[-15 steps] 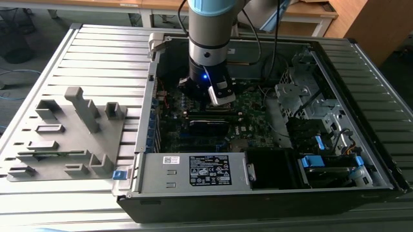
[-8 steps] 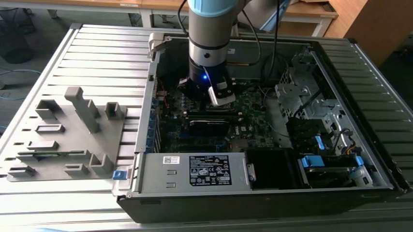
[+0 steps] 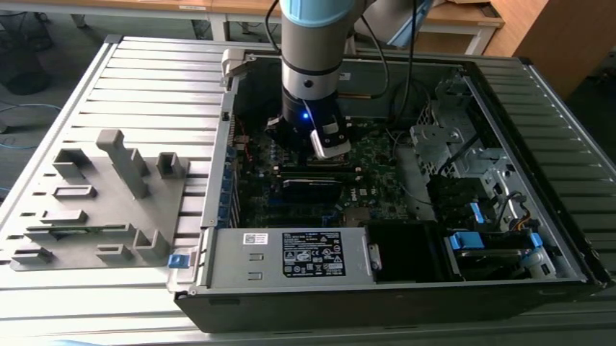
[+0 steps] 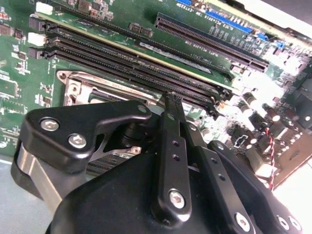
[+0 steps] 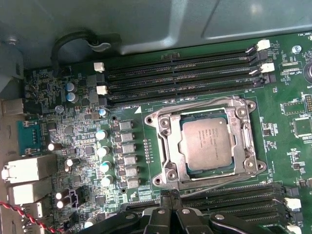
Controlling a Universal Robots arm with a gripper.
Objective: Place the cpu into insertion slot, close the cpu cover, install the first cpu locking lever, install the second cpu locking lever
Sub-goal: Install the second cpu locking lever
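Arm: a Universal Robots arm (image 3: 310, 43) is seen in the exterior view, reaching down into an open computer case (image 3: 385, 281) that is laid on a slatted metal table (image 3: 144, 79).
Gripper: the gripper (image 4: 171, 100) is shown in the second wrist view with its 2 black fingertips (image 4: 170, 105) pressed together and nothing between them; in the first wrist view the fingertips are seen at 6 o'clock of the socket, just above the green motherboard (image 5: 78, 141).
Cpu: the cpu (image 5: 207, 142), a flat square with a dull silvery top, is seated in the insertion slot (image 5: 187, 168) in the first wrist view.
Cpu cover: the cpu cover (image 5: 165, 141), a silvery frame plate with a square window, is laid down flat around the cpu, so that the chip's top is framed by it.
Locking levers: thin wire levers are seen along the frame's edges at 12 o'clock and 6 o'clock; whether they are latched cannot be told.
Memory slots: long black memory slots (image 5: 180, 73) are set at 12 o'clock of the socket, and further ones at 6 o'clock.
Grey fixture: a grey moulded holder (image 3: 97, 202) is placed on the table at 9 o'clock of the case.
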